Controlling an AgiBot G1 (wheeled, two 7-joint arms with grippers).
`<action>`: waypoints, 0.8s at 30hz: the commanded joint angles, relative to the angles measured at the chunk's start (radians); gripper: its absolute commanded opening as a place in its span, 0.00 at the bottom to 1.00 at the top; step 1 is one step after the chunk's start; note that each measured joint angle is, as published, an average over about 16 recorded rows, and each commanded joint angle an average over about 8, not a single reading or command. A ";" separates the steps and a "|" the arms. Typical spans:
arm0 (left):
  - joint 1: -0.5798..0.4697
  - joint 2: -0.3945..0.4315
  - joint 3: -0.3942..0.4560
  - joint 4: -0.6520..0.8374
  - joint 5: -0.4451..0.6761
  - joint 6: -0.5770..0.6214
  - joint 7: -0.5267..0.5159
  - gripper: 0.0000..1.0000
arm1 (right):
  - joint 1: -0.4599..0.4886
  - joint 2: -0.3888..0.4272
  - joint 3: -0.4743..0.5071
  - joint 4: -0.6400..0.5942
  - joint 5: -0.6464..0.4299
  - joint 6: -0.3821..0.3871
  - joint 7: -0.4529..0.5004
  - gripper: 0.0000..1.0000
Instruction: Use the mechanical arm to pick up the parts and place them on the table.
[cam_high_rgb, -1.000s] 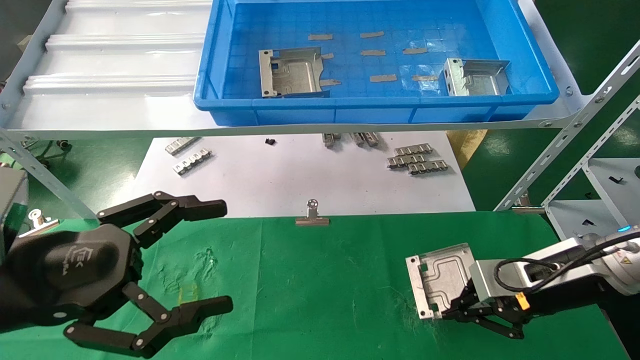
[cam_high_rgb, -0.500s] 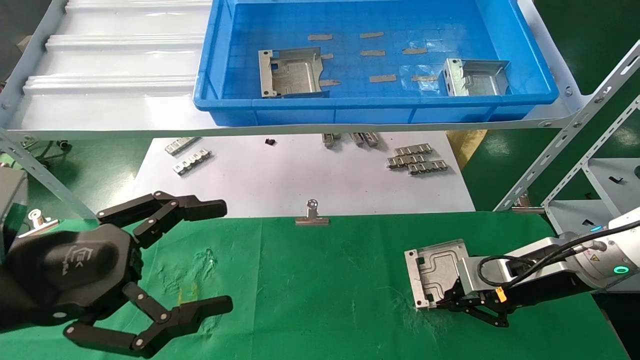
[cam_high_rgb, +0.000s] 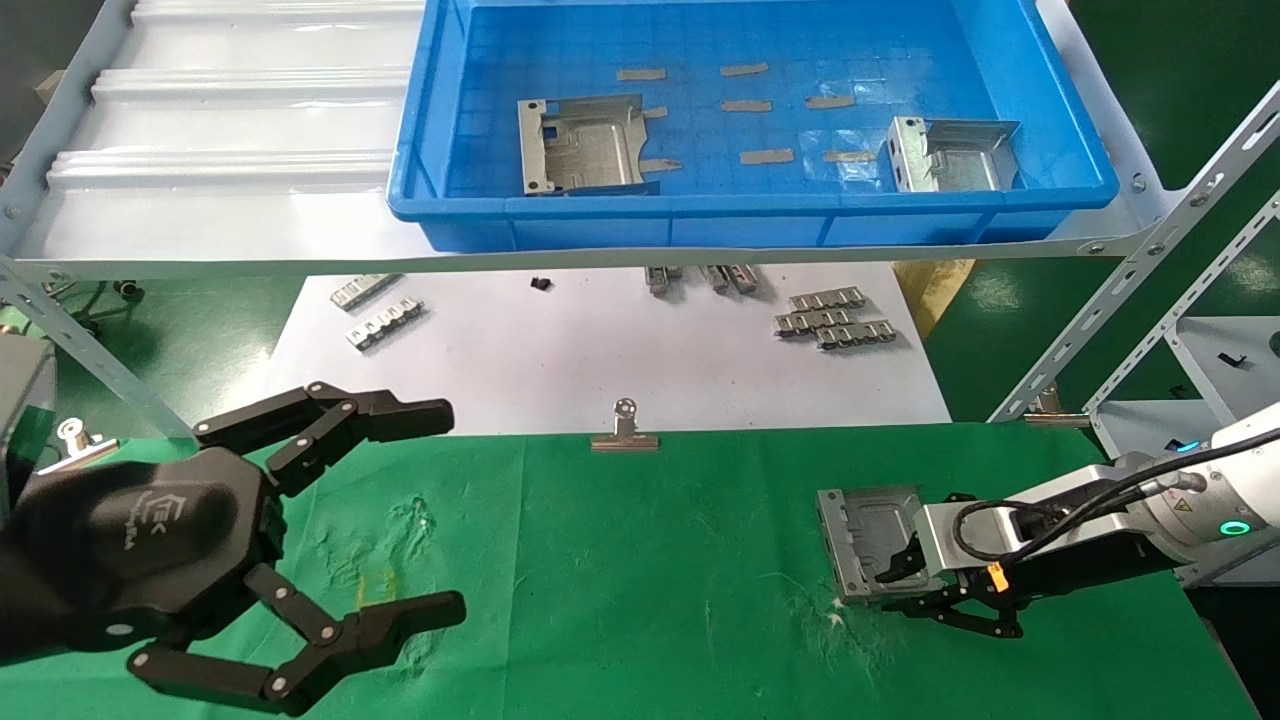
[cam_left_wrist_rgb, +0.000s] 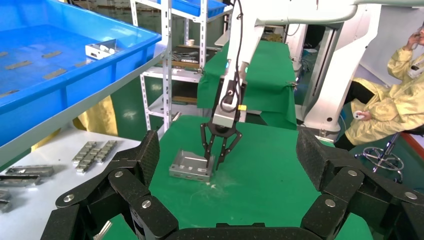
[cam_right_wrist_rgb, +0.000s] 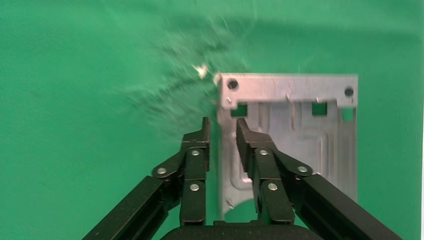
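Note:
A silver-grey part (cam_high_rgb: 865, 535) lies flat on the green table (cam_high_rgb: 640, 590) at the right. My right gripper (cam_high_rgb: 900, 590) hangs low over it, its fingers straddling the part's near side flange with a small gap on each side, so it is open. The right wrist view shows the part (cam_right_wrist_rgb: 300, 135) and the gripper (cam_right_wrist_rgb: 222, 127). The left wrist view shows the same part (cam_left_wrist_rgb: 190, 165). Two more parts (cam_high_rgb: 582, 145) (cam_high_rgb: 950, 155) lie in the blue tray (cam_high_rgb: 750, 215). My left gripper (cam_high_rgb: 448, 508) is open and empty at the front left.
The tray sits on a white shelf (cam_high_rgb: 220, 200) above the table's far side. Small ribbed strips (cam_high_rgb: 835, 320) (cam_high_rgb: 385, 322) lie on white paper (cam_high_rgb: 600, 350). A binder clip (cam_high_rgb: 624, 430) sits at the paper's edge. A metal rack (cam_high_rgb: 1150, 260) stands at the right.
My right gripper has brought the part down from tilted to flat on the cloth, moving slightly away from me. Its fingers have loosened off the flange. The left arm has not moved.

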 joint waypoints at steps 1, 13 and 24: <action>0.000 0.000 0.000 0.000 0.000 0.000 0.000 1.00 | 0.009 0.003 0.002 0.003 0.002 -0.011 -0.001 1.00; 0.000 0.000 0.000 0.000 0.000 0.000 0.000 1.00 | -0.010 0.105 0.108 0.049 0.206 -0.133 0.067 1.00; 0.000 0.000 0.000 0.000 0.000 0.000 0.000 1.00 | -0.017 0.110 0.117 0.049 0.223 -0.136 0.070 1.00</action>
